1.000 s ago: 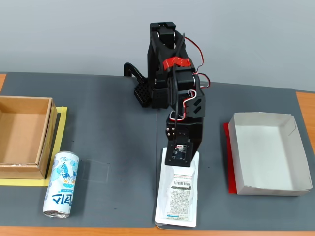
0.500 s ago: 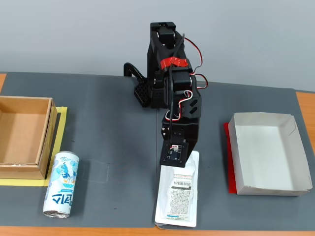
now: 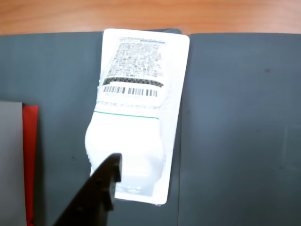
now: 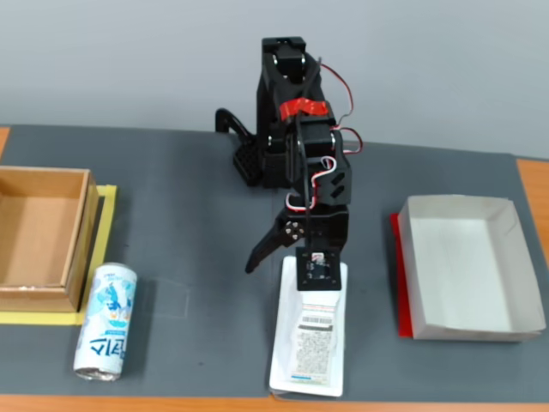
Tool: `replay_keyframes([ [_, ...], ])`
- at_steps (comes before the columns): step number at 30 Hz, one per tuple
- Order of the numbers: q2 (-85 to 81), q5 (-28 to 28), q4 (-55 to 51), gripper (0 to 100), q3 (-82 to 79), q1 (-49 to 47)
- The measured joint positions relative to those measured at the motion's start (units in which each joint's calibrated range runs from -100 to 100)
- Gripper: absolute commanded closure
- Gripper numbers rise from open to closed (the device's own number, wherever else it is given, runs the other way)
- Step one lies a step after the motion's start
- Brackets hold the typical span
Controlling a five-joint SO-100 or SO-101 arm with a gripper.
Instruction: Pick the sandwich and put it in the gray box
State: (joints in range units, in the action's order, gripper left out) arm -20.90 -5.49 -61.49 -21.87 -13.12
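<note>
Approach step, grasp not yet made. The gripper (image 4: 279,262) hangs above the near end of the sandwich (image 4: 310,330), jaws spread wide: in the fixed view 1 finger sticks out to the left over bare mat, the other sits lower, over the pack's top edge. The wrist view shows only 1 dark finger (image 3: 96,193) entering from the bottom edge, its tip over the plain white end of the sandwich (image 3: 136,113); whether it touches the wrap I cannot tell. The pack lies flat on the dark mat directly under and ahead of the gripper, label and barcode at the far end, green strip about midway. The gray box (image 4: 508,232) sits empty, well off to the right of the gripper in the fixed view, apart from the pack, with a red sheet under its near edge. The can (image 4: 105,319) and the brown box (image 4: 81,223) lie well off to the left, clear of the work. Next move, as I judge it: lower so the 2 fingers straddle the pack's width at this near end, then close. The pack is flat and film-wrapped, so the bite likely needs 1 finger to get under or against an edge; a slip seems possible.
</note>
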Motion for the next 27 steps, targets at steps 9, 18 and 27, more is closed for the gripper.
replay_keyframes([
  [9,1.61,0.59,0.0,53,0.09,-3.83],
  [18,6.63,0.83,3.47,53,0.45,-4.05],
  [27,11.47,0.83,7.2,53,0.45,-4.05],
])
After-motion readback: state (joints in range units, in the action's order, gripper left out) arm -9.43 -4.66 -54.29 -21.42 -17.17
